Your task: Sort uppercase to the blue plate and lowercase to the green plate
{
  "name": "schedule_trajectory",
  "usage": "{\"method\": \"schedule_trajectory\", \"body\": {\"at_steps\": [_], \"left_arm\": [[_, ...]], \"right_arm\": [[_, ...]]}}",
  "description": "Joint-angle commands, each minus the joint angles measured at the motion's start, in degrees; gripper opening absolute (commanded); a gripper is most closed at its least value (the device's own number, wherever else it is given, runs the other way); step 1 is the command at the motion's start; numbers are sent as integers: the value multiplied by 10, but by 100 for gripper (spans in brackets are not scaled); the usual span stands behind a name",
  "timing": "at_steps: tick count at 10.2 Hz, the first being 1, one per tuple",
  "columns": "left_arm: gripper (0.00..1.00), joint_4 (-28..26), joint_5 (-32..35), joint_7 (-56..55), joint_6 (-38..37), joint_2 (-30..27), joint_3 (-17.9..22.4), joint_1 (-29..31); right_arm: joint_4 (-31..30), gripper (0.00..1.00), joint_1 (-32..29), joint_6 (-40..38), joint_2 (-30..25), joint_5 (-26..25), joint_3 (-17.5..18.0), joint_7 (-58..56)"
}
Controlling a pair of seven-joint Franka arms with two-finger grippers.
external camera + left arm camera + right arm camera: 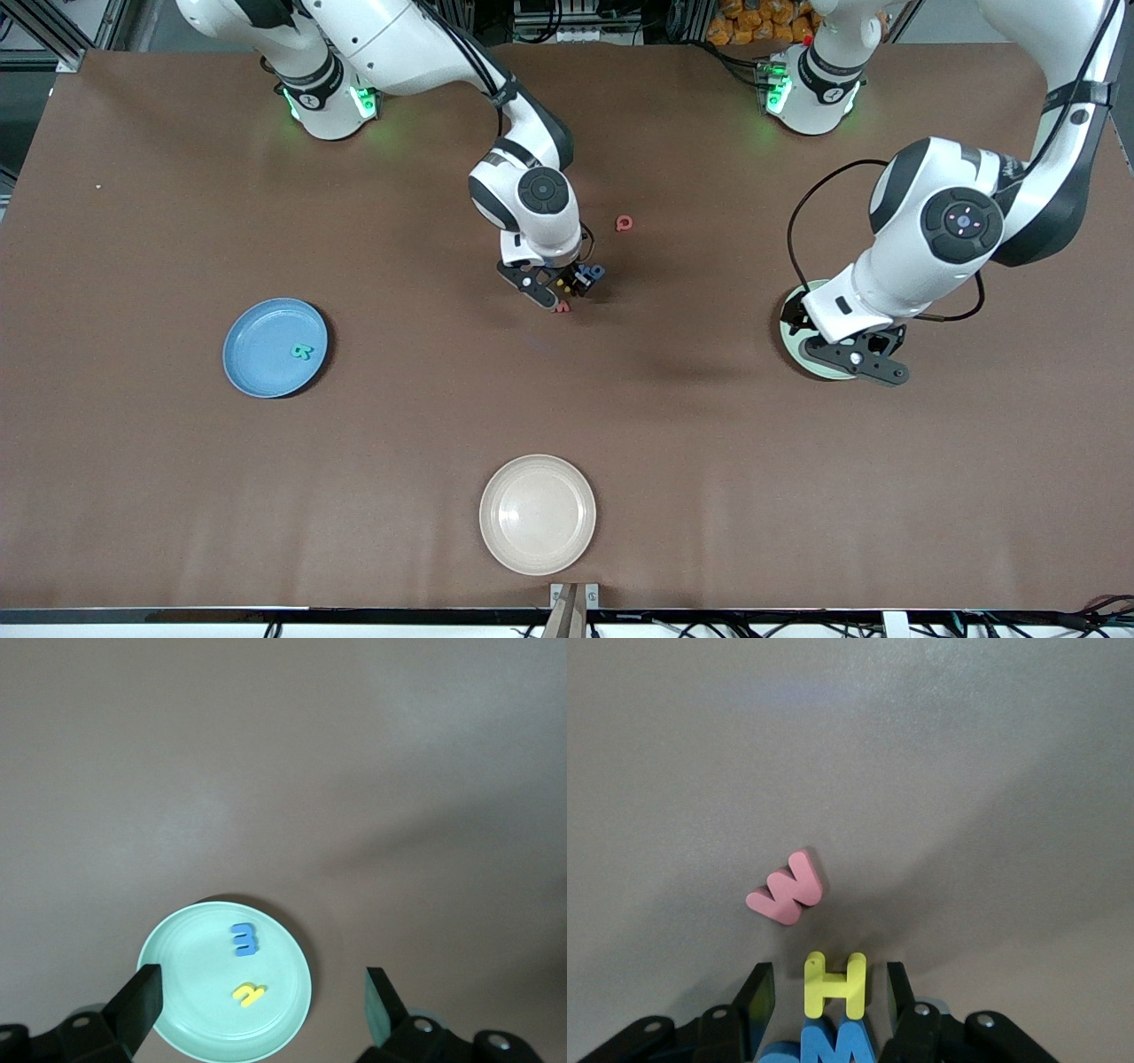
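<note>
**Sorting foam letters: right claw bracketing the yellow H at mid-bench**

Lying under everything is the brown bench (pixel 177 496), the two arm bases standing along one long edge.

- Right gripper (pixel 556 297): sitting low at mid-bench, somewhat toward the edge where the bases stand. Its fingers (pixel 757 992) are standing narrowly apart on either side of the yellow H (pixel 835 983), with a sliver of gap on each flank, so nothing is being pinched yet.
- Left gripper (pixel 864 361): moving, hanging over the green plate (pixel 168 948) with its claw spread wide and carrying nothing.
- Blue plate (pixel 252 341): lying toward the right arm's end of the bench and holding the teal R (pixel 303 352).
- Green plate: lying toward the left arm's end and holding the yellow h (pixel 250 994) and a blue lowercase letter (pixel 246 939).
- Cream plate (pixel 538 514): sitting midway along the edge nearest the front camera and taking no part in the sort.
- Blue M (pixel 837 1047): touching the H's end, under the claw.
- Red w (pixel 786 890): lying just beside the H.
- Red Q (pixel 625 223): lying apart, closer to the base edge.

Risks, as judged: the M is crowding the H, so the closing fingers could be catching both or flicking one away. A flat, light piece may be tilting in the pinch and dropping on the way to the blue plate.
</note>
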Motion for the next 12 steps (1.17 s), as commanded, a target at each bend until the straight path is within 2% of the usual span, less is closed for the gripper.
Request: {"method": "schedule_trajectory", "body": {"at_steps": [1,4,6,7,8,9,10,11,12], "left_arm": [[100,-16,-20,-14,-13,-38,9,8],[100,0,-17,-128,-59,-39,10,-16],[100,18,-13,-132,-65,-33,9,-12],[100,18,-13,-132,-65,-33,9,-12],[100,16,-13,-131,-66,-32,13,-19],[100,16,-13,-128,-69,-34,50,-61],[100,16,-18,-116,-72,-36,130,-142],[100,15,-22,-98,-72,-34,153,-173],[100,14,-28,-96,-72,-31,153,-186]], "right_arm": [[4,54,3,19,15,-5,0,15],[4,49,4,22,19,-5,0,15],[4,30,3,17,19,-6,1,15],[4,11,4,16,18,-9,4,15],[4,0,3,11,17,-11,8,8],[4,0,3,5,13,-12,9,3],[5,0,0,-3,5,-12,10,-11],[5,0,-7,-36,-18,-12,10,-30],[5,0,-19,-72,-42,-6,10,-58]]}}
